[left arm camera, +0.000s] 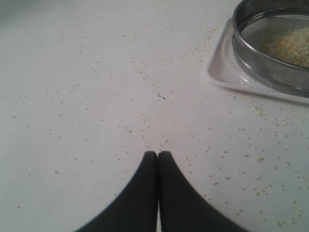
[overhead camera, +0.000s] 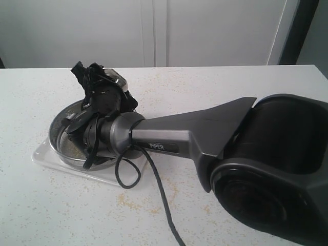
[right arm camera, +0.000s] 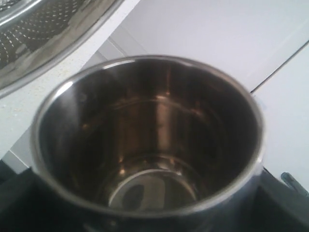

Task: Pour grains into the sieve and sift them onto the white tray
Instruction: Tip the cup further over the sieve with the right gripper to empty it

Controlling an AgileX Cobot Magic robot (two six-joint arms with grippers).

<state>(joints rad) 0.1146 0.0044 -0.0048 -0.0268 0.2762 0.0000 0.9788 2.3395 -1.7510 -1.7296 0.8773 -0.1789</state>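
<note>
"PIPER" on the right arm

A white, yellow-speckled tabletop filled the foreground. Behind it stood pale wall panels split by vertical seams, with a dark upright strip far right. Light was soft and even.

My right arm stretches across to the left, right gripper clamped on a steel cup (tilted); left gripper fingers pressed together.
</note>
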